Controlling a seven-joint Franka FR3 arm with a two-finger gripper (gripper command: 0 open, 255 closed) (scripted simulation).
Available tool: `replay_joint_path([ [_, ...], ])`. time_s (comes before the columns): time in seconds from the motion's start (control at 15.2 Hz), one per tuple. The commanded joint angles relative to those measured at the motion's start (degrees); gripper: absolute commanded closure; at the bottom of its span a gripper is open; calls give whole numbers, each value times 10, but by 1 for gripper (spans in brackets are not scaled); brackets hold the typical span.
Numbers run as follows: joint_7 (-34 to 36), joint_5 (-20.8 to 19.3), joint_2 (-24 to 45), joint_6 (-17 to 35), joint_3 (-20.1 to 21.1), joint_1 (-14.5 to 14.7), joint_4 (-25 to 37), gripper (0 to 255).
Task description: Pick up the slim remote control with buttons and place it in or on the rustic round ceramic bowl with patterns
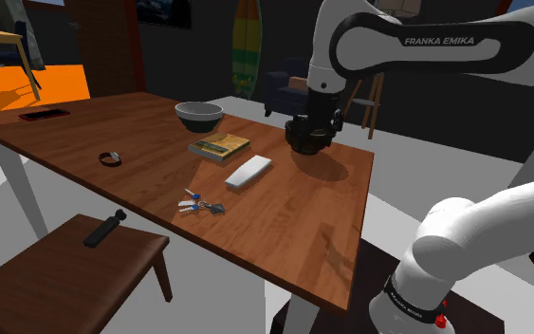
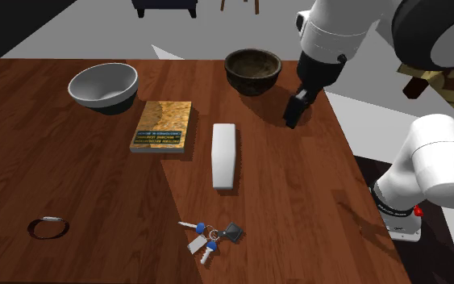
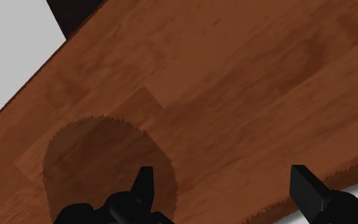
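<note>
Second exterior view, nearest first: a bunch of keys [image 2: 209, 236] and a dark ring-shaped band [image 2: 47, 227] lie on the wooden counter [image 2: 314, 210], both well apart from the gripper [image 2: 293, 117]. Farther in, the slim white remote [image 2: 223, 155] lies flat on the counter, nearer the camera than the gripper and off to its left in this view. A yellow-brown book [image 2: 162, 126] lies just beside the remote, on the side away from the gripper. The gripper hangs above the counter's far right part, holding nothing; the wrist view shows its 2 fingers [image 3: 144, 184] wide apart over bare wood. Just left of the gripper and slightly farther back sits the dark brown bowl [image 2: 252, 71]. A pale grey bowl [image 2: 104, 86] stands well apart from the gripper, past the book.
</note>
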Motion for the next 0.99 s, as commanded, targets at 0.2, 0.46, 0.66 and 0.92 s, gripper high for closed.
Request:
replay_joint_path([
  [0.2,201,39,89,50,67,-37,35,0],
  [0.46,353,49,172,90,112,-68,79,0],
  [0.66,466,43,239,118,137,-89,119,0],
  [0.92,584,27,312,145,154,-105,166,0],
])
